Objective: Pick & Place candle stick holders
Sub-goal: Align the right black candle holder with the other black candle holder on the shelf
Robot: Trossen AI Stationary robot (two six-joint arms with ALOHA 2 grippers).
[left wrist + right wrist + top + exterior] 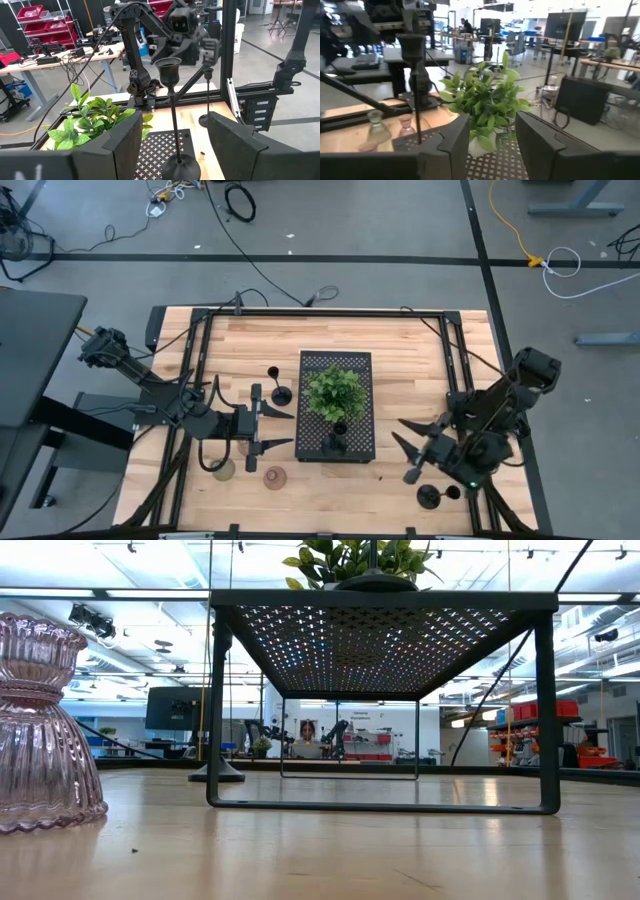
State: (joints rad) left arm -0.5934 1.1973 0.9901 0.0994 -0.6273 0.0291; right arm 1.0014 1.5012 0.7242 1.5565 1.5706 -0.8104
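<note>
Two end effectors gape empty: left end effector (277,426) at the tray's (336,366) nine o'clock, right end effector (408,448) at four. One black holder (335,440) stands on the tray. Next likely target: the black holder (429,496) near the right arm.

Black candle stick holders (336,442) upright — squat pink holder (274,477) nearby

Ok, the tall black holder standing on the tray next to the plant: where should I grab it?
Grip the black holder by its thin upright stem, below the cup and above the round base. Coming in level from the left gripper's side looks best: its open fingers line up on the stem, and the plant sits off to one side on the tray.
</note>
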